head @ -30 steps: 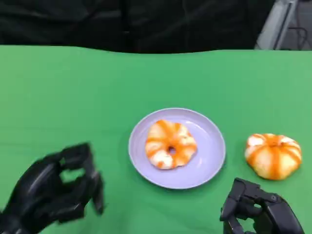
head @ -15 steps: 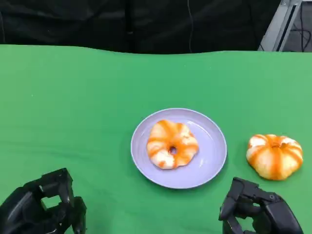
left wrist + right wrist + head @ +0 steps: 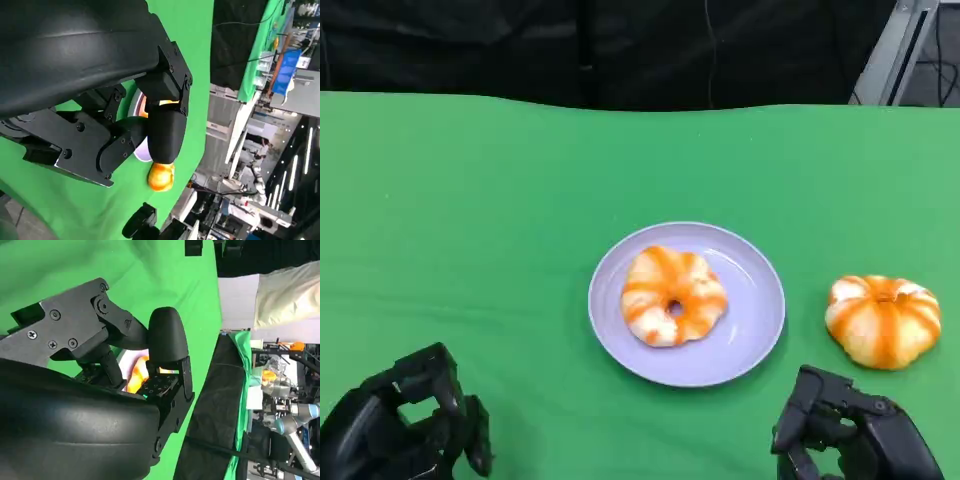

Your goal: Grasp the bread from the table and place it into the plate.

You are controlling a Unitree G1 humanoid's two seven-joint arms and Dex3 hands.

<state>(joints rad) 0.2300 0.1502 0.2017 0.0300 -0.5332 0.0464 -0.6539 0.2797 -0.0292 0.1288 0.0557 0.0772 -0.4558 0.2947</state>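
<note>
A round orange-striped bread (image 3: 672,296) lies in the middle of the lilac plate (image 3: 760,320) at the table's centre. A second, similar bread (image 3: 882,320) sits on the green cloth to the right of the plate, apart from it. My left hand (image 3: 405,425) is low at the near left edge, fingers loosely bent and apart, holding nothing. My right hand (image 3: 850,435) rests at the near right edge, just in front of the loose bread, also holding nothing. In the left wrist view the loose bread (image 3: 161,176) shows past my fingers.
Green cloth (image 3: 470,220) covers the whole table. A dark curtain hangs behind the far edge, and a metal frame (image 3: 890,50) stands at the back right.
My left hand has drawn back from beside the plate toward the near left corner and sunk lower. The breads, the plate and my right hand have stayed put.
</note>
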